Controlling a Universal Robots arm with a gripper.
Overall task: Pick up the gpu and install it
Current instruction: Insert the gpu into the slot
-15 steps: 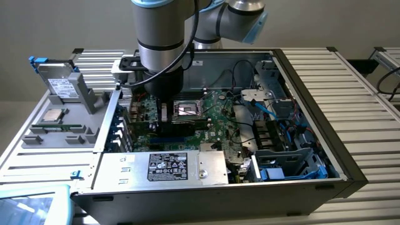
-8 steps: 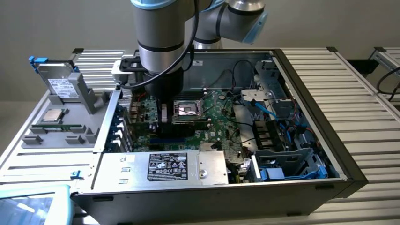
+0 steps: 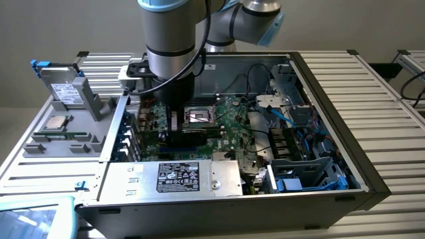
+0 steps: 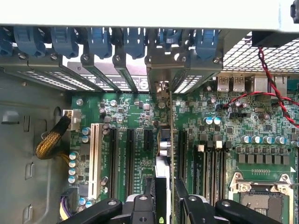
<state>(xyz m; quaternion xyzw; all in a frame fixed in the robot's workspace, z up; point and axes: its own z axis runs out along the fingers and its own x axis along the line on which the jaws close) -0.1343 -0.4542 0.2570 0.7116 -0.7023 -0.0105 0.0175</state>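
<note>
The gpu (image 4: 163, 140) stands edge-on over the green motherboard (image 4: 135, 116), its silver end bracket (image 4: 161, 70) up against the case's rear slot openings. My gripper (image 4: 164, 205) is shut on it, one black finger (image 4: 140, 205) on each side of the card. In the exterior view the arm reaches down into the open computer case (image 3: 332, 124). There the gripper (image 3: 174, 124) sits low over the board's expansion slots, and the gpu (image 3: 192, 133) shows as a dark card beneath it. I cannot tell whether the card's edge is seated in a slot.
Black expansion slots (image 4: 113, 158) and a white slot (image 4: 96, 158) lie beside the card, with blue retention clips (image 4: 100, 42) above. The CPU socket (image 3: 199, 115) is close by. A grey tray (image 3: 40, 147) outside the case holds a hard drive (image 3: 65, 92) and a CPU chip (image 3: 56, 122). Cables (image 3: 285, 117) cross the case.
</note>
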